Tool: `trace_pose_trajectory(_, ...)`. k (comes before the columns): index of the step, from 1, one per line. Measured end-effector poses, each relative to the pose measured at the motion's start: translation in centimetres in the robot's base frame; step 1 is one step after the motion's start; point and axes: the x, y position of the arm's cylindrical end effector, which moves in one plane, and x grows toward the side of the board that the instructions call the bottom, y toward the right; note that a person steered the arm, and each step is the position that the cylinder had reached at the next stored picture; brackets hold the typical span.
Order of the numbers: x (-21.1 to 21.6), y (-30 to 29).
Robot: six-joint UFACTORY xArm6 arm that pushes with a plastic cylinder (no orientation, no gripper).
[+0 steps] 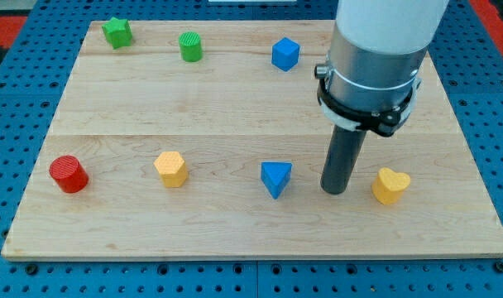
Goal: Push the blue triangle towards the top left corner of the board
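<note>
The blue triangle (275, 178) lies on the wooden board (235, 108), low and a little right of the middle. My tip (334, 190) rests on the board just to the triangle's right, a small gap away, not touching it. The rod rises from the tip into the arm's grey and white body at the view's top right. The board's top left corner lies far up and to the left, near the green star (117, 32).
A green cylinder (190, 46) and a blue cube (285, 54) sit along the top. A red cylinder (69, 174) and a yellow hexagon (171, 169) sit low on the left. A yellow heart (390, 185) lies right of my tip.
</note>
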Motion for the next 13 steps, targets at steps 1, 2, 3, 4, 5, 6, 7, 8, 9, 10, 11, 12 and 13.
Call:
trace_pose_trajectory(1,-0.7,-7.0)
trace_pose_trajectory(2,-2.5,-10.6)
trace_pose_trajectory(3,-4.6,-12.9)
trace_pose_trajectory(4,-7.6,-17.1)
trace_pose_trajectory(5,-11.1,-18.7)
trace_pose_trajectory(6,-13.9,-20.1)
trace_pose_trajectory(7,-16.4,-23.5)
trace_pose_trajectory(8,-19.7,-23.6)
trace_pose_trajectory(9,-22.7,-24.5)
trace_pose_trajectory(10,-24.6,-25.7)
trace_pose_trajectory(11,-26.0,-25.8)
trace_pose_trajectory(12,-26.0,-25.9)
trace_pose_trajectory(13,-26.0,-25.9)
